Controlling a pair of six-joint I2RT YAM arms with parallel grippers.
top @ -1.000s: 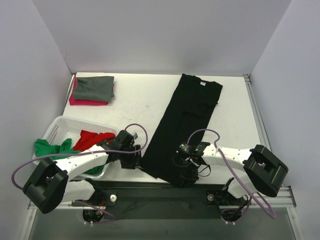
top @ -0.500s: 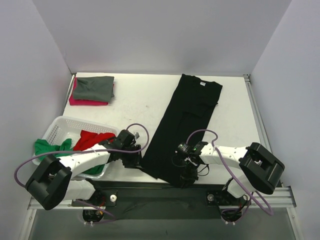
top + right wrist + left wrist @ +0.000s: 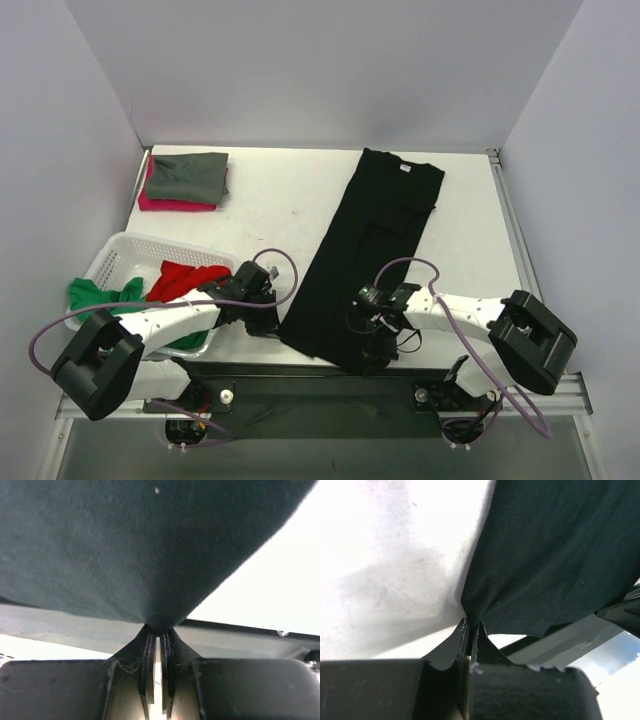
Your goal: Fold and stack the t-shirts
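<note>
Left gripper point(image 3: 471, 626) pinched shut on near-left hem corner of black t-shirt point(image 3: 372, 235), right at near edge of tabletop point(image 3: 270, 215). Right gripper point(image 3: 159, 630) clamped the same way on near-right hem corner, cloth bunched btwn its tips. T-shirt is folded lengthwise into a narrow strip and runs from both grippers diagonally toward far right, collar at far end. Left of it, white basket point(image 3: 118, 248) w/ red shirt point(image 3: 185, 277) inside; green shirt point(image 3: 98, 294) drapes over its near-left rim. Far-left corner: folded grey-green shirt point(image 3: 190, 175) lies on top of pink-red shirt point(image 3: 168, 204).
</note>
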